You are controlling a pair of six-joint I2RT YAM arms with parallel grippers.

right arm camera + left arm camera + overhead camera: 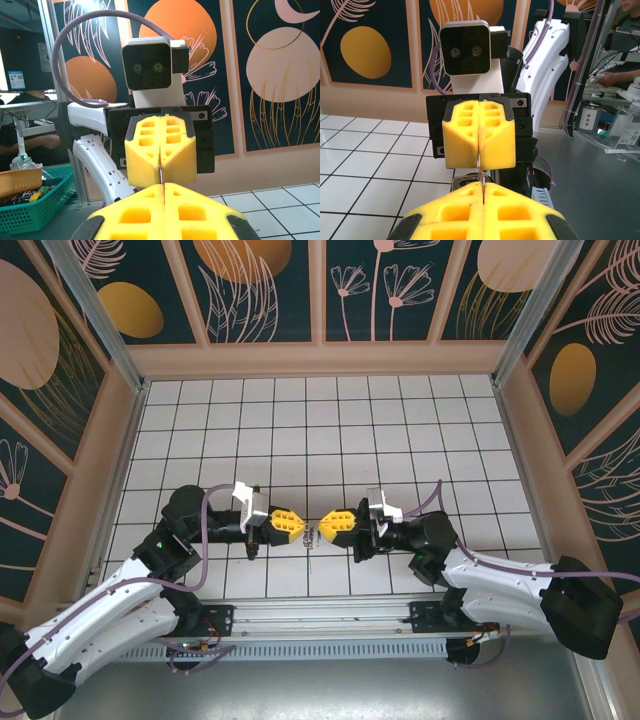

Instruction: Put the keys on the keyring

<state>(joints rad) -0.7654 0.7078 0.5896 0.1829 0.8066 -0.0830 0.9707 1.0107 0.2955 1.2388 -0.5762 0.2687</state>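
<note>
Left jaws and right jaws, both fully shut, meet tip to tip above the table (400,420), each pinching its own silvery piece, seemingly the keys (481,175) and the keyring. They hang from the fingertips, equally near both arms.

Left gripper (296,525) and right gripper (328,526) have yellow honeycombed fingers (462,140); behind the fingers sit black housings (522,125), white camera blocks (150,95) and white arm shells (100,610); purple cables (90,27) loop behind.

Bright even light, faint shadows, sharp focus; nearest edges slightly soft
</note>
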